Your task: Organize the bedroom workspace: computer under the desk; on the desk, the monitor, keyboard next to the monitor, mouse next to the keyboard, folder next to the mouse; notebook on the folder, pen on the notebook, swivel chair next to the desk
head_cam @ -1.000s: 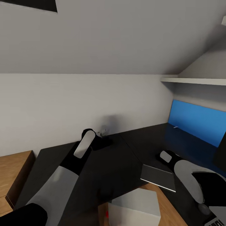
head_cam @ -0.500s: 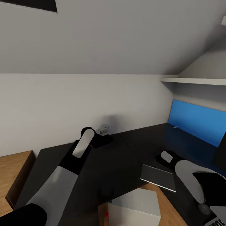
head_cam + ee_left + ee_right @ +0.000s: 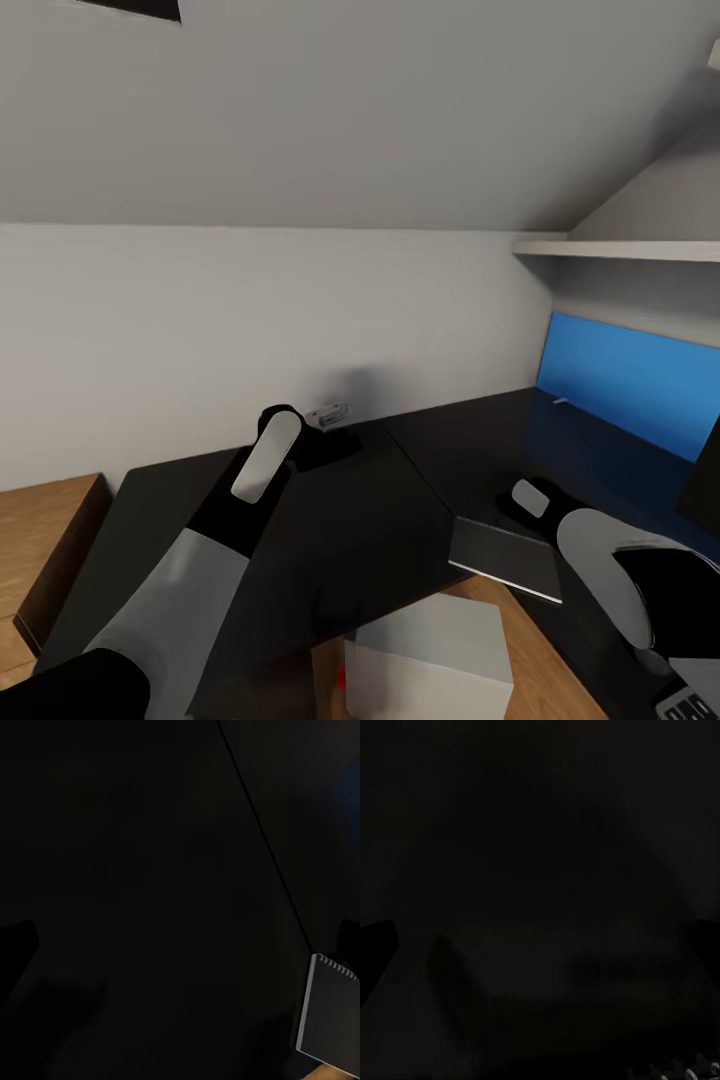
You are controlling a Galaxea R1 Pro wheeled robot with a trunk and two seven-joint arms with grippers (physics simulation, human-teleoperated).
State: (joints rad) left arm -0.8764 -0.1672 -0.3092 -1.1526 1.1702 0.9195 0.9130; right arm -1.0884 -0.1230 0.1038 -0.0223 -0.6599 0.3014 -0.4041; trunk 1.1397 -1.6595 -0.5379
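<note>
Overhead, the black desk [image 3: 380, 520] lies mostly bare; the computer [image 3: 430, 655] stands below its front edge, the notebook [image 3: 505, 555] overhangs that edge; the left gripper [image 3: 330, 440] and right gripper [image 3: 520, 500] hover, jaws indiscernible

desk [image 3: 400, 500]: glossy black top, smooth, faintly mirroring the blue wall panel [image 3: 625, 385]
notebook [image 3: 503, 555]: dark grey cover with a greyish sheen; wire spiral along one edge
computer [image 3: 430, 655]: pale grey-white case, matt, plain
floor [image 3: 45, 520]: light wood, smooth
left arm [image 3: 200, 570]: matt grey and black shells
wall [image 3: 250, 320]: matt white
</note>
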